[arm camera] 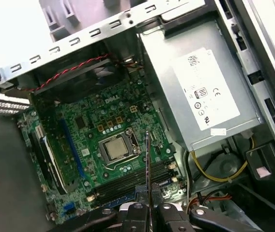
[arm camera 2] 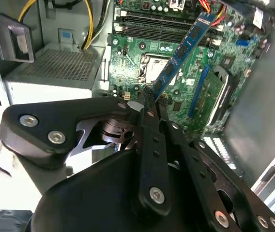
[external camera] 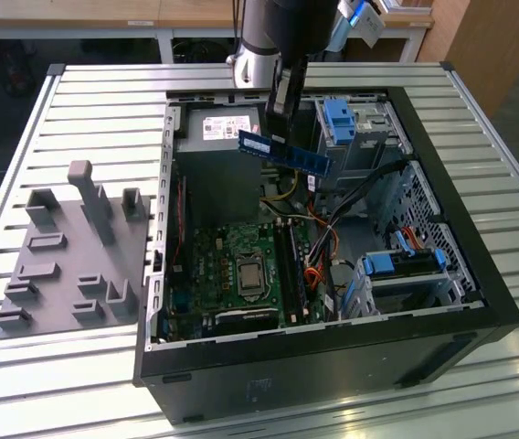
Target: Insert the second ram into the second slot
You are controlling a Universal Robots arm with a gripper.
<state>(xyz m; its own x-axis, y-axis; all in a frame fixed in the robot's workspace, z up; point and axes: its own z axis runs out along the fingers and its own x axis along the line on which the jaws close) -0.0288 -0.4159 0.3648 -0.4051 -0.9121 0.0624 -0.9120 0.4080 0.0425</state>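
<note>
**A:** Exterior view first: the slatted table [external camera: 104, 101] carries an open computer case [external camera: 333, 366] toward its edge at the exterior view's right. A grey fixture plate [external camera: 68, 256] lies beside it. What worries you?

**B:** The motherboard [external camera: 232, 265] lies flat on the case floor, and the memory slots [external camera: 291, 265] run just beside the processor socket. The second ram [external camera: 287, 151] hangs in the air well above them, beside the power supply [external camera: 218, 146].

**A:** And the end effector [arm camera 2: 149, 99]?

**B:** It's clamped on the stick. In the second wrist view a long part of the board reaches out past the fingers, unsupported. I judge it could pivot in the grip once its edge meets a slot.

**A:** Anything else?

**B:** In the exterior view the stick looks slanted, not level with the slots. Brought down like that, one corner would likely land first and jam, or it could seat in the wrong slot. The orange cables [external camera: 312, 273] close to the slots could snag it too. I cannot tell whether the slot latches are open.
</note>
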